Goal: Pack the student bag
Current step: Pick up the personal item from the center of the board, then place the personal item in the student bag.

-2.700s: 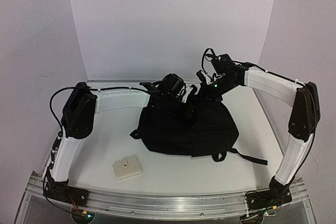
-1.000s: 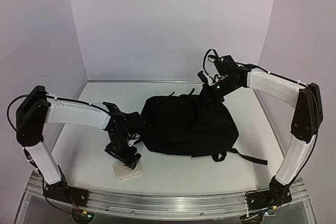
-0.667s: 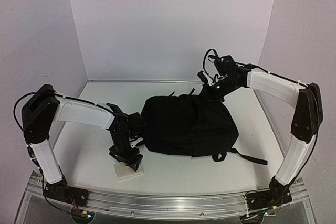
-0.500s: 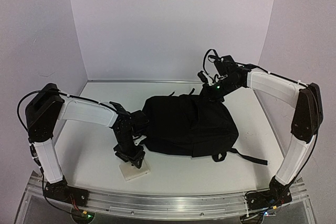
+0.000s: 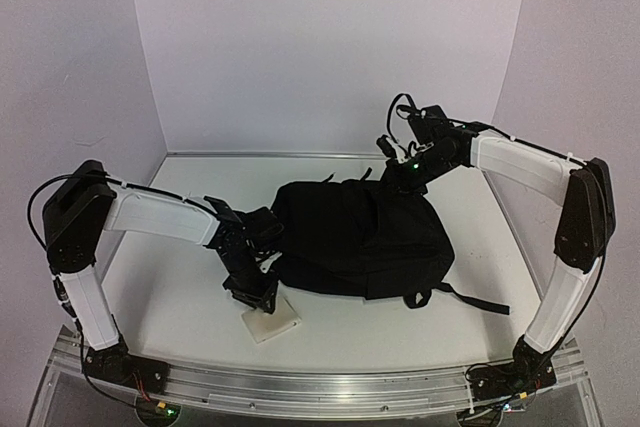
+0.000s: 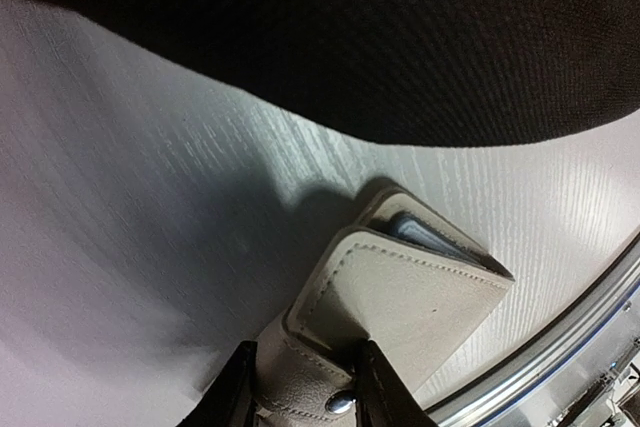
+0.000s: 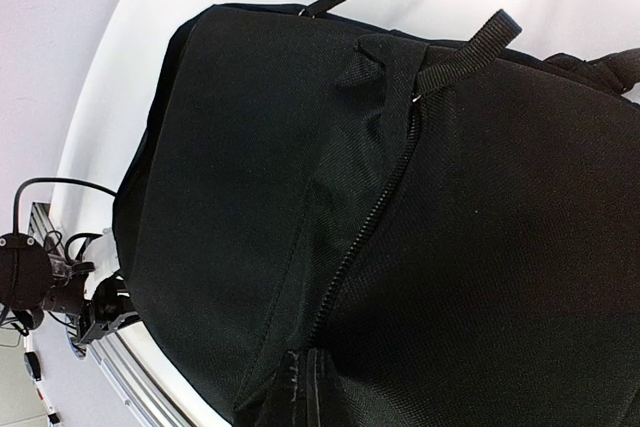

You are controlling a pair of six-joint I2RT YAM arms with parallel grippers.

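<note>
Backpack (image 5: 360,242) lies on table (image 5: 170,287) just beside left gripper (image 5: 260,297), which pinches a beige snap wallet (image 6: 400,297). Right gripper (image 5: 393,179), pressed together, sits at the bag's far edge.

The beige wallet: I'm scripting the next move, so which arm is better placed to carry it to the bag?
Left. The left gripper pinches the beige wallet near the student bag; the right gripper sits shut at the bag's far edge.

The large black fabric student bag (image 5: 360,237) lies flat, one strap (image 5: 472,299) trailing right.
</note>
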